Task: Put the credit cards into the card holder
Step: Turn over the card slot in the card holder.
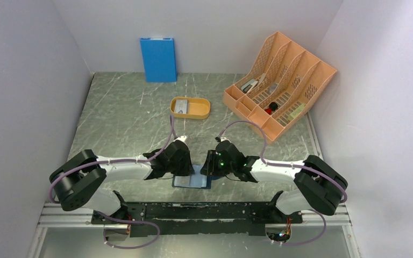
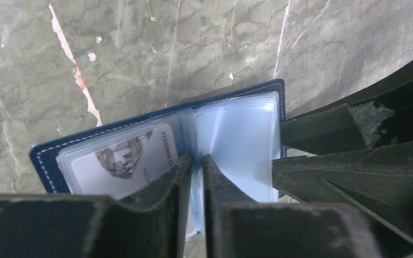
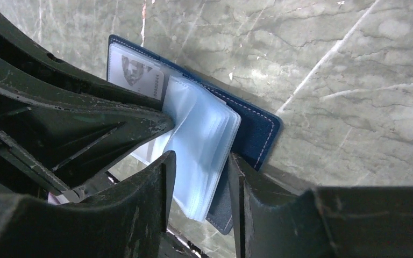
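Jaws of left gripper [image 2: 197, 161] nearly meet around one clear pocket, grip unclear; right gripper [image 3: 201, 161] is part open over the open card holder's [image 3: 258, 129] pocket stack, a credit card [image 2: 123, 161] pocketed beside the left jaws.

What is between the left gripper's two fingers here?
A clear pocket leaf of the open card holder stands in the narrow gap between the fingers of the left gripper, seen in the left wrist view.

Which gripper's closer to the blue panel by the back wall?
Left. The left gripper is in front of the blue panel, slightly right; the right gripper is farther right.
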Robot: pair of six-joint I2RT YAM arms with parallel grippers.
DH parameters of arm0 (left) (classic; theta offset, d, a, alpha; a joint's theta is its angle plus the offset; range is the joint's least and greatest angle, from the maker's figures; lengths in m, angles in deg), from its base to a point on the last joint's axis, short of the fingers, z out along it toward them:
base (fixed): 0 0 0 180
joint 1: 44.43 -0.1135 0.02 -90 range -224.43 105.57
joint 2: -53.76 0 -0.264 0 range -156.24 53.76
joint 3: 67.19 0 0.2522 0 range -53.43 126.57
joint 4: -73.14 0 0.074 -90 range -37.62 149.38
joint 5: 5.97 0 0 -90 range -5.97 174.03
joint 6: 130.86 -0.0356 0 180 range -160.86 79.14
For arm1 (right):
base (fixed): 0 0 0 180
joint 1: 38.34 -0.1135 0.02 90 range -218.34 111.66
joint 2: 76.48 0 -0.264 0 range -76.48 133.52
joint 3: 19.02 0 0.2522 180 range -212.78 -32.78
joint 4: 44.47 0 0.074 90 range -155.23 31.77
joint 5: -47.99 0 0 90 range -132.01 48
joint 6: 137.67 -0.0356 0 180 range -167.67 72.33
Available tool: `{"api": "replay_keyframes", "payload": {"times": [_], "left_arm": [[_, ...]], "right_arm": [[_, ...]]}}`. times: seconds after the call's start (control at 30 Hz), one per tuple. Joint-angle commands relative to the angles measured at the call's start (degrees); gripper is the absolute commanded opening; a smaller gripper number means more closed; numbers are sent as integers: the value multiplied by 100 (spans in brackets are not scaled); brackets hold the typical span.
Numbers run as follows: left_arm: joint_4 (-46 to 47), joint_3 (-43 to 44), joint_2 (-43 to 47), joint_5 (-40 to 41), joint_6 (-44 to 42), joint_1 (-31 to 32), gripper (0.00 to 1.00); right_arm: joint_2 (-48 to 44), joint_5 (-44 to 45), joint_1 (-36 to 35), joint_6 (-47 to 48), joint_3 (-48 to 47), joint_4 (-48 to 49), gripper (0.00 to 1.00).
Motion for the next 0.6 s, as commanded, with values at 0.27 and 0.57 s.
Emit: {"api": "replay_keyframes", "payload": {"times": [0.27,0.57], "left_arm": [[-1093,118,859,132,-120,34,49],[-1408,143,1379,228,-125,35,55]], "right_arm": [[120,-53,-115,76,-203,92,46],[393,-26,-323,147,-530,66,48]]}}
